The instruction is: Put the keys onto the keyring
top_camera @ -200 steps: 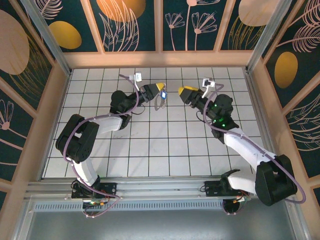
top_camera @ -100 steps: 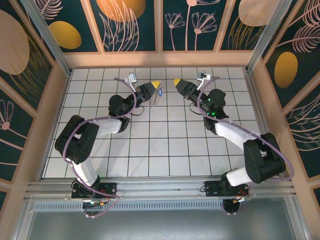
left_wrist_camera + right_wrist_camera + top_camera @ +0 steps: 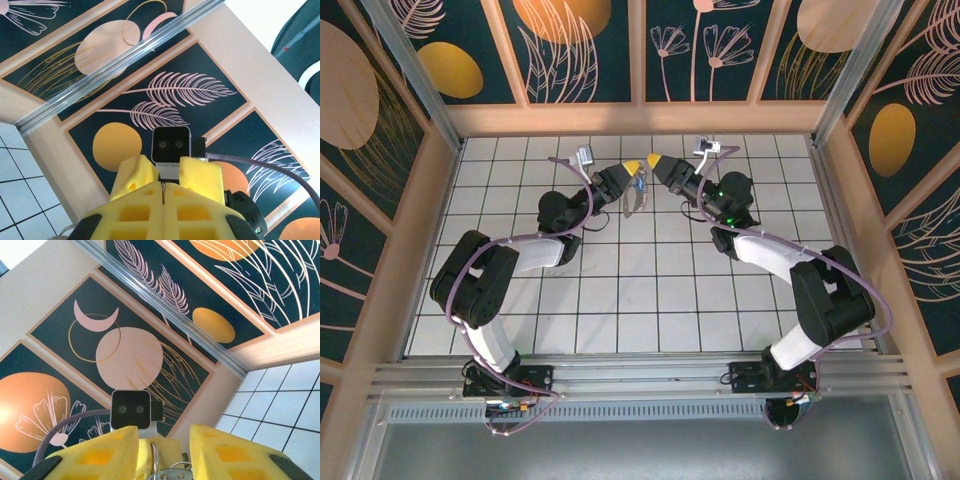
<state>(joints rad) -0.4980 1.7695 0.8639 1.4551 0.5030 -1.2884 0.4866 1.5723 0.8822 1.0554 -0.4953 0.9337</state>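
Observation:
Above the far middle of the tiled floor, my left gripper (image 3: pixel 634 167) is shut on the keyring (image 3: pixel 637 197), which hangs below its yellow tip. A small blue key (image 3: pixel 642 184) dangles with it. In the left wrist view the left gripper (image 3: pixel 164 192) has its pads pressed together on a thin metal edge. My right gripper (image 3: pixel 653 160) faces it tip to tip. In the right wrist view the right gripper (image 3: pixel 162 460) is open, its fingers (image 3: pixel 100 460) either side of a silvery ring (image 3: pixel 156 460) and a holed metal piece (image 3: pixel 172 474).
White tiled floor (image 3: pixel 650 290) lies below both arms. Patterned wall panels (image 3: pixel 585 50) and a wooden ledge (image 3: pixel 640 118) enclose the far side, close behind the grippers. Metal corner posts (image 3: pixel 420 80) stand left and right.
My right gripper has swung left and farther back until its tip meets the left gripper's, and its jaws have narrowed. The left gripper has barely moved.

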